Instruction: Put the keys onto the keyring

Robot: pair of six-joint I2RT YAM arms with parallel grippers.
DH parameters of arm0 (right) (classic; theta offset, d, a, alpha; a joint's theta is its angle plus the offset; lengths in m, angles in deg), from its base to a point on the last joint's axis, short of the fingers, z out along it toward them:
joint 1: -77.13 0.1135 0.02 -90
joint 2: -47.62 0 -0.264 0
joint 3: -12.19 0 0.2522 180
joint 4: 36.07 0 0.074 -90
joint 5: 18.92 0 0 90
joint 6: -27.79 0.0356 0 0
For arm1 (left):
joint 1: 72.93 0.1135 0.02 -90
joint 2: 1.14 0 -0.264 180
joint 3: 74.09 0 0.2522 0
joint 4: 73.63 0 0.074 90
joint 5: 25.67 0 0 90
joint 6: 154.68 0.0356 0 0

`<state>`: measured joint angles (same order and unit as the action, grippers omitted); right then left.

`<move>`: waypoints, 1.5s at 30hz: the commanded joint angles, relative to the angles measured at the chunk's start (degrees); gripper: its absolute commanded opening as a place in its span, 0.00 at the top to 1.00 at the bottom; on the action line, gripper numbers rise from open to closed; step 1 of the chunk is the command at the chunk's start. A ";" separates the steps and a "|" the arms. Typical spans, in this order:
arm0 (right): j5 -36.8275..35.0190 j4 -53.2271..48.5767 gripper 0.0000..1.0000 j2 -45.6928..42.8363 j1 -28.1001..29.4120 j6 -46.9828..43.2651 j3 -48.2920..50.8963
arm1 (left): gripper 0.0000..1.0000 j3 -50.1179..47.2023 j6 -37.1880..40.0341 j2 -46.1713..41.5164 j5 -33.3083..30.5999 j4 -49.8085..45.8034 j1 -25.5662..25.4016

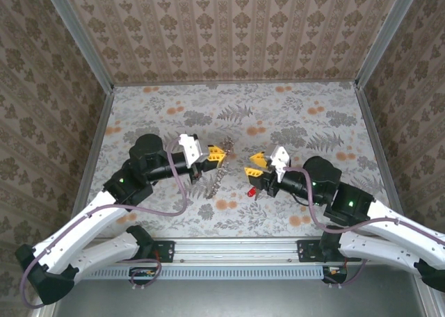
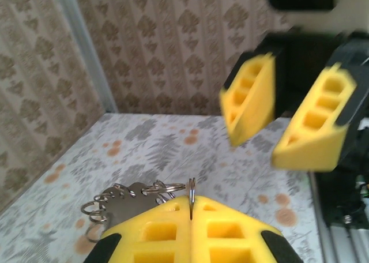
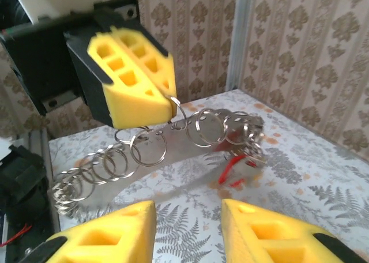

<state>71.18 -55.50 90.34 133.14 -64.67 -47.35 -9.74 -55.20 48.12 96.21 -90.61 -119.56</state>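
While L jaws pinch keyring (image 1: 217,174), strip dangles, long axis near-far.

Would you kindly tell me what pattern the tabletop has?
The tabletop is pale with grey fern leaves and orange spots, clearest in the top external view.

The worktop (image 1: 292,115) is covered with a pale cloth printed with grey fern leaves and orange flower clusters. A small key with a bright red head (image 1: 250,192) appears to lie on it. Left of the key, a chain of thin silver wire rings (image 1: 217,174) hangs down toward the cloth; whether its lower end rests there cannot be told. On the key's near side, a ribbed aluminium rail (image 1: 236,247) borders the worktop.
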 commanded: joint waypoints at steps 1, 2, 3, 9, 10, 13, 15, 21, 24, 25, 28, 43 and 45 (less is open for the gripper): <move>8.22 4.75 0.65 0.88 -0.59 -0.35 -1.77 | 1.00 -0.87 -4.37 -0.70 9.03 6.54 0.57; 8.90 5.38 0.65 1.20 -0.68 -0.35 -1.76 | 1.00 -1.10 -5.07 -0.60 10.04 7.47 0.79; 9.76 6.29 0.67 1.38 -0.79 -0.35 -1.61 | 1.00 -1.43 -5.98 -0.48 11.28 8.48 0.98; 16.69 14.95 0.71 -1.86 -1.03 -0.52 2.55 | 1.00 -2.63 -11.45 0.09 18.62 14.98 2.57; 16.61 15.12 0.72 -2.40 -1.08 -0.89 2.79 | 1.00 -2.60 -12.14 0.22 19.72 15.84 2.74; 17.94 14.93 0.72 -2.86 -1.08 -1.69 2.80 | 1.00 -2.51 -12.91 0.62 21.35 16.74 2.95; 18.38 15.15 0.72 -2.59 -1.12 -2.00 2.85 | 1.00 -2.48 -13.46 1.06 22.24 17.43 2.95; 16.69 15.65 0.73 -0.70 -1.16 -2.88 2.24 | 1.00 -2.17 -13.92 1.74 23.33 17.97 2.95; 14.87 16.55 0.73 -0.19 -1.16 -3.18 2.33 | 1.00 -2.06 -14.13 1.98 23.76 17.98 2.95; 14.02 17.47 0.73 -0.35 -1.15 -3.12 2.81 | 1.00 -1.93 -14.14 2.07 23.84 17.98 2.95; 12.97 18.31 0.72 -0.31 -1.25 -3.37 3.07 | 1.00 -1.81 -14.23 2.27 24.17 17.90 2.95; 12.29 18.03 0.72 2.36 -2.02 -2.55 2.19 | 1.00 -1.43 -14.31 2.93 24.99 18.34 2.95; 12.47 17.74 0.73 2.72 -2.10 -2.50 1.97 | 1.00 -1.52 -14.40 2.80 25.01 18.46 2.94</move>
<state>84.38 -39.28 92.81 131.43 -67.01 -44.57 -12.58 -68.16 51.37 119.51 -76.14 -117.03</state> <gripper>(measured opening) 0.272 0.059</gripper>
